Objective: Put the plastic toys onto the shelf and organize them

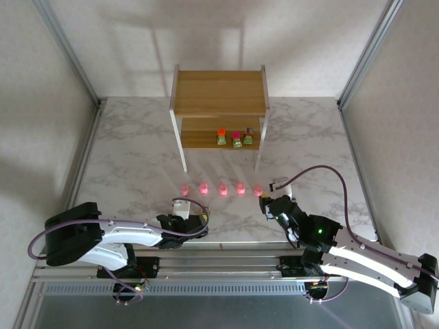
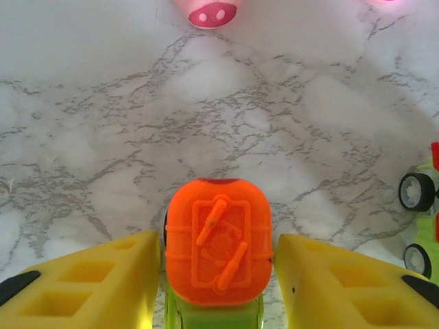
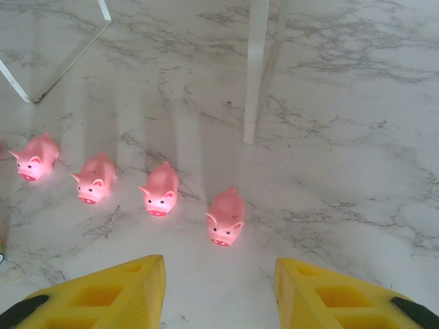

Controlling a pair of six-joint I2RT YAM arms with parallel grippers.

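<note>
— Where was the left pincer (image 2: 218, 271)?
— Low over the tabletop (image 2: 219, 123), open around the orange toy (image 2: 217, 236), not yet gripping it.
— And the right pincer (image 3: 219, 274)?
— Spread, with nothing between. The nearest pig (image 3: 226, 218) stood just ahead of it, at the end of a row in front of the shelf (image 1: 218, 103).
— Was anything on the shelf?
— Three blocky toys (image 1: 236, 139), on the lower board.

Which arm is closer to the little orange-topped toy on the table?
Left. The left fingers flank the orange-topped toy, one on each side. The right fingers are off to its right, apart from it, pointing at the row of pink pigs.
</note>
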